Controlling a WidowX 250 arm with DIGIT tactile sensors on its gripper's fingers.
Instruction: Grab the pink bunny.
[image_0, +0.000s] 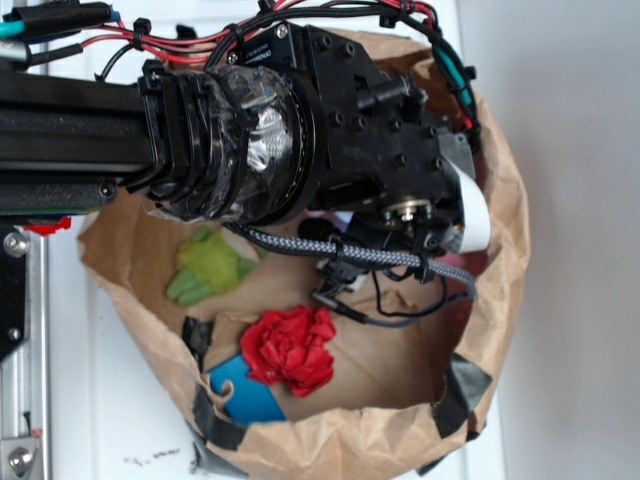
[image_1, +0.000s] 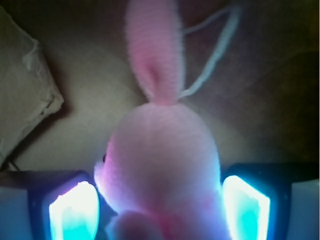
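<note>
- On my wrist view the bunny (image_1: 160, 165) sits between the glowing fingers (image_1: 72, 210) of my gripper (image_1: 159, 210).
- Jaws look spread around it; I can't tell if they touch.
- It lies on brown paper (image_1: 90, 100).

Exterior light: bright, even daylight tone; the white surface (image_0: 560, 200) is nearly washed out.
Exterior shadows: soft, pooled inside the paper bag (image_0: 400, 360) under the dark arm.
Exterior focus: fairly sharp; tape on the arm shows small glare spots.
Wrist light: dim background, edges fall to near black.
Wrist glow: the finger pads (image_1: 75, 212) shine overexposed cyan-white and tint the pink bunny (image_1: 162, 165) violet at its sides.
Wrist focus: soft throughout, bunny's fur blurred, loop hazy.
</note>
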